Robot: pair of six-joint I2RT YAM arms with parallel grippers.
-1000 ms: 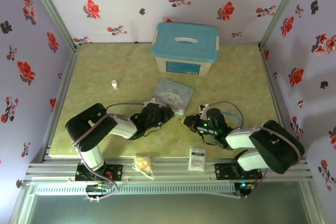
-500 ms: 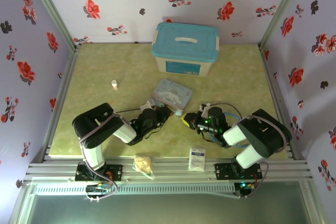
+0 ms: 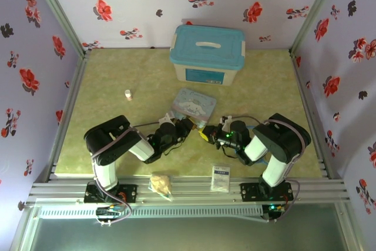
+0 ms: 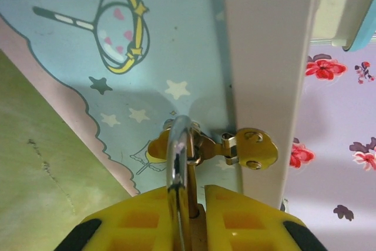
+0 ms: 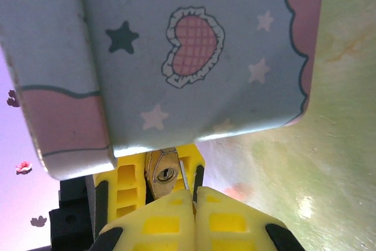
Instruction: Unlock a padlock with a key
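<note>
At the near edge of the cartoon tin (image 3: 194,104), my left gripper (image 4: 197,204) is clamped on the padlock (image 4: 178,157). Its yellow fingers sit either side of the silver shackle, which hooks up at the tin's brass hasp (image 4: 249,148). On the right wrist view the lock's keyhole end faces me, just beyond the right gripper (image 5: 194,201), whose fingers are pressed tight together. The key? I can't make it out, so I can't tell whether it's pinched there.
</note>
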